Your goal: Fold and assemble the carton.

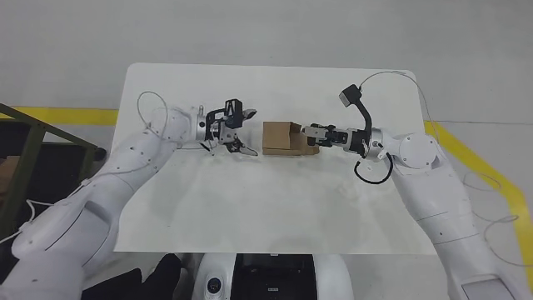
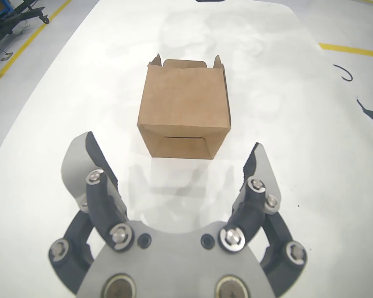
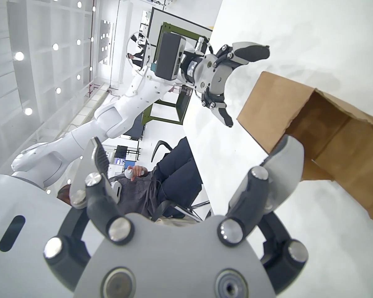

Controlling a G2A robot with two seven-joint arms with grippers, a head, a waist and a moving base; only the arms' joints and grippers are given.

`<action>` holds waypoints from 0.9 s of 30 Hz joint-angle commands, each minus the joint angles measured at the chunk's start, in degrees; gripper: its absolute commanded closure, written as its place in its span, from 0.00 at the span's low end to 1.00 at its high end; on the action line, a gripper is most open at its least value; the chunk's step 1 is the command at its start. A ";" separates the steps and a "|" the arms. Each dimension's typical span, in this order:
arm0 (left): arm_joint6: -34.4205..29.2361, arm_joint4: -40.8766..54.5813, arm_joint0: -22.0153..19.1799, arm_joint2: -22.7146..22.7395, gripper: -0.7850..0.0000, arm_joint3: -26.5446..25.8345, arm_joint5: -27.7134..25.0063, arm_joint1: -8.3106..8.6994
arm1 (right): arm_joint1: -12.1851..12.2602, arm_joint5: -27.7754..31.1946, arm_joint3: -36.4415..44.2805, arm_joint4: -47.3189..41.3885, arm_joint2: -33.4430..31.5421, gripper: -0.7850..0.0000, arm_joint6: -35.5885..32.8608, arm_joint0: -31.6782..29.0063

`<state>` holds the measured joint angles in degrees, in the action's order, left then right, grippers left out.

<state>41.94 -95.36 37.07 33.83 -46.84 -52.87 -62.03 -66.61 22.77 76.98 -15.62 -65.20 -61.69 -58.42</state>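
1. White tabletop: the work surface. It carries the single carton near its middle, between the two arms, so that each arm can get at one end.
2. Brown cardboard carton: raised into a square tube and lying on its side. The closed end faces the left arm and the open end faces the right arm. By this layout the task is judged to be about half done, with one end shut and one to go.
3. Left hand: low over the tabletop, just beside the closed end but apart from it. Its fingers are spread wide and hold nothing. The spread looks enough to take the carton's width, so the placement reads as a stop to brace the carton against a push from the far side.
4. Right hand: at the open end, also spread wide and empty. One finger lies at the rim of the mouth, though whether it touches the cardboard cannot be told. This hand is judged to be the one placed to work the flaps.
5. Long flap: flat on the tabletop, pointing out of the mouth toward the right hand. The small side flaps stand out from the corners. Being smaller, they would probably be turned in first.
6. Slot: a thin cut across the closed end, where a tab appears to be tucked.
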 commanded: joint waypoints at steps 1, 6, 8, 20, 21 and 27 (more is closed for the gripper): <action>2.17 -1.23 -0.62 -0.97 0.00 1.40 0.76 -0.60 | 0.00 0.00 0.00 0.00 0.00 0.00 0.00 0.00; 3.03 -1.46 -2.39 -2.82 0.00 4.32 1.61 -2.67 | -0.02 -0.33 0.49 0.24 0.18 0.00 0.76 -0.40; 2.71 -0.85 -3.05 -3.36 0.00 5.65 0.85 -3.49 | 0.06 -0.95 1.32 1.23 0.43 0.00 0.98 -0.82; 4.14 -0.97 -5.35 -6.08 0.00 11.43 -1.89 -6.69 | 1.46 -4.03 5.47 7.60 -1.48 1.00 1.43 -4.85; 4.51 -1.17 -5.45 -6.21 0.00 11.74 -1.82 -6.81 | 1.52 -4.34 5.91 8.17 -1.61 1.00 2.14 -5.12; 6.44 -2.21 -5.84 -6.84 0.00 13.05 -1.27 -7.38 | 1.54 -4.44 6.01 8.37 -1.65 1.00 2.38 -5.20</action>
<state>48.16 -97.46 31.28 27.05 -33.94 -54.14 -69.35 -65.07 18.33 82.99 -7.24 -66.85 -59.29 -63.62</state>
